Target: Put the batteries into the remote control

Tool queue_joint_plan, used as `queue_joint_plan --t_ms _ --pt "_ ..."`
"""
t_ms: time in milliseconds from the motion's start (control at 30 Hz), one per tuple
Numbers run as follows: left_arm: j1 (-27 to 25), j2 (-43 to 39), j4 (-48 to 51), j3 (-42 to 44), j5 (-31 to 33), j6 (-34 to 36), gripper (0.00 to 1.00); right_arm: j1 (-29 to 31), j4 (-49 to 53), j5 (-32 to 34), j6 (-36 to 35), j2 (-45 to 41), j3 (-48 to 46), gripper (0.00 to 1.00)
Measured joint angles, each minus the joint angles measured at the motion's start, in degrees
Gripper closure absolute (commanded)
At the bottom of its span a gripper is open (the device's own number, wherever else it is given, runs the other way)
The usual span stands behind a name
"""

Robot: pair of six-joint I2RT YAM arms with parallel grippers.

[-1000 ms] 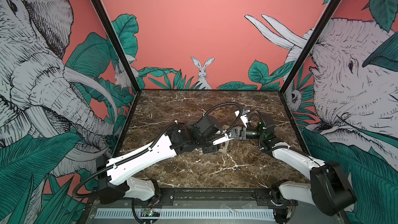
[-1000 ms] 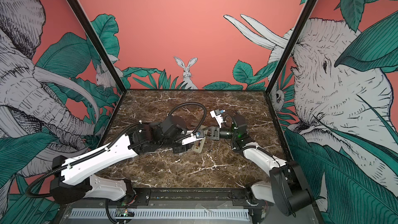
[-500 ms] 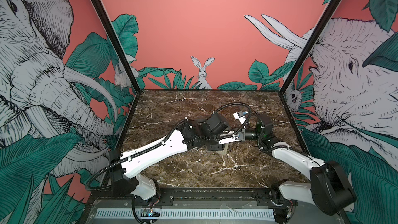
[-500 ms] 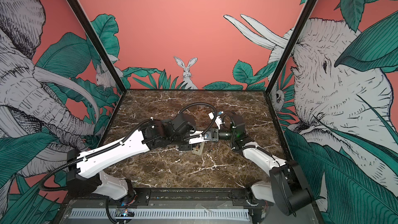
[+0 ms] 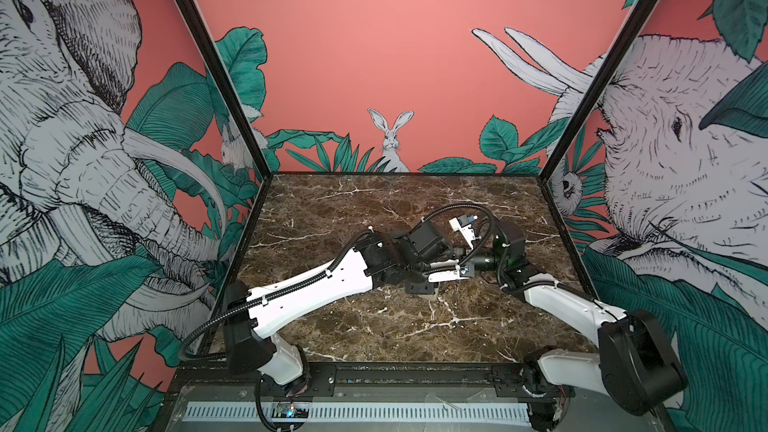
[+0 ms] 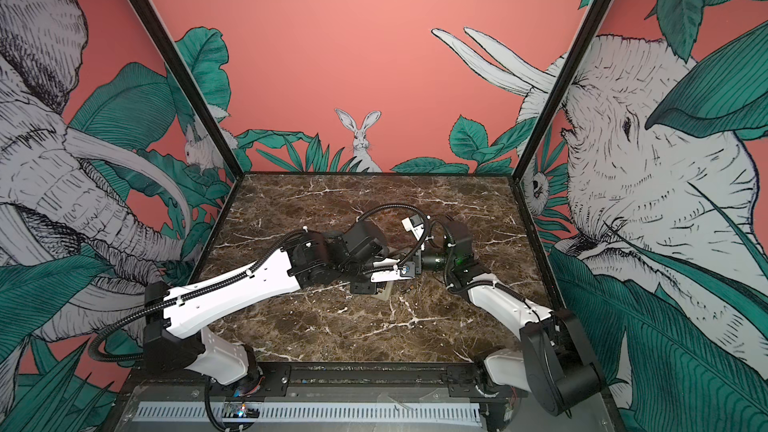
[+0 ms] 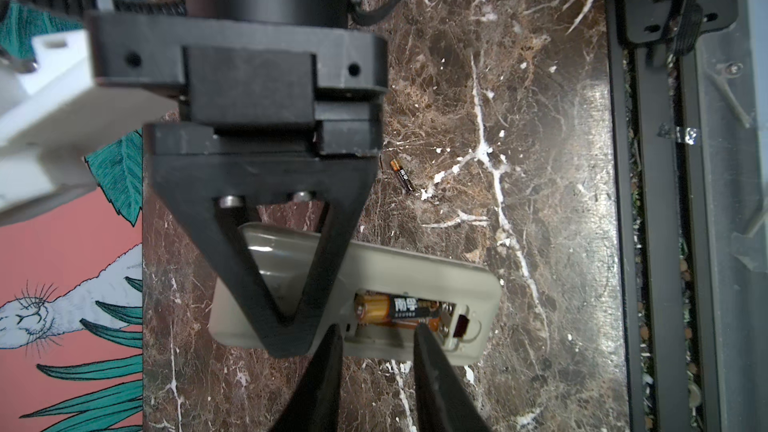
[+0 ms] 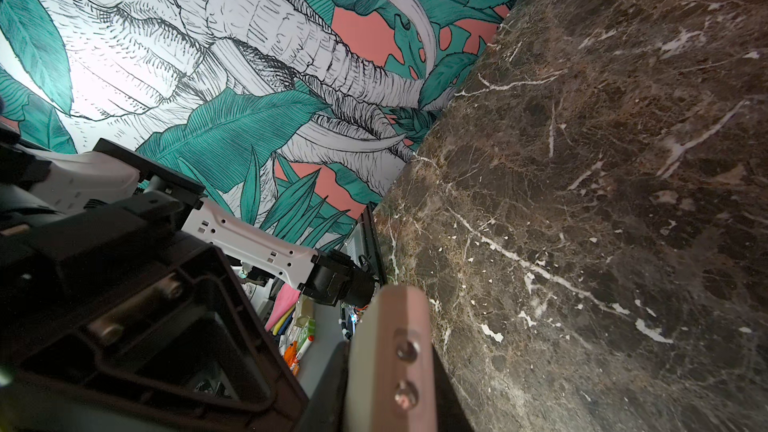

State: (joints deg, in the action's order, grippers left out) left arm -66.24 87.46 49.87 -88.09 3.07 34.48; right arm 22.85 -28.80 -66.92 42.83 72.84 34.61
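- Step in hand, I judge: seating the batteries. Remote (image 7: 415, 272) is held back-up above the table (image 7: 540, 139) with its recess open. One battery (image 7: 395, 305) sits inside, and a second battery (image 7: 432, 324) looks only part-seated beside it.
- Left gripper (image 7: 376, 338): narrow gap, tips over the recess at the second battery, no hold seen.
- Right gripper (image 7: 286, 332): closed on the remote's end, holding it up.
- Loose battery (image 7: 402, 175) lies on the table near the remote, apart from it.
- Next: push the second battery flat without shifting the remote.
- Only the left wrist view shows the recess. In both top views the arms hide all but a remote corner (image 5: 433, 290). Right wrist view shows the remote's end between the fingers.
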Motion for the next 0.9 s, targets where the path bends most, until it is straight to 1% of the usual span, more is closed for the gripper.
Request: queue_joint_plan --t_ms 67,567,900 --pt "0.0 0.1 0.0 -0.1 0.0 0.2 0.75 0.0 0.0 0.0 0.0 0.0 0.0 1.0" --pt "-0.1 2.1 0.2 -0.4 2.3 1.6 0.76 0.0 0.0 0.0 0.0 0.0 0.0 1.0" --pt "-0.3 2.7 0.3 -0.4 3.4 2.2 0.81 0.0 0.2 0.1 -0.3 0.0 0.0 1.0"
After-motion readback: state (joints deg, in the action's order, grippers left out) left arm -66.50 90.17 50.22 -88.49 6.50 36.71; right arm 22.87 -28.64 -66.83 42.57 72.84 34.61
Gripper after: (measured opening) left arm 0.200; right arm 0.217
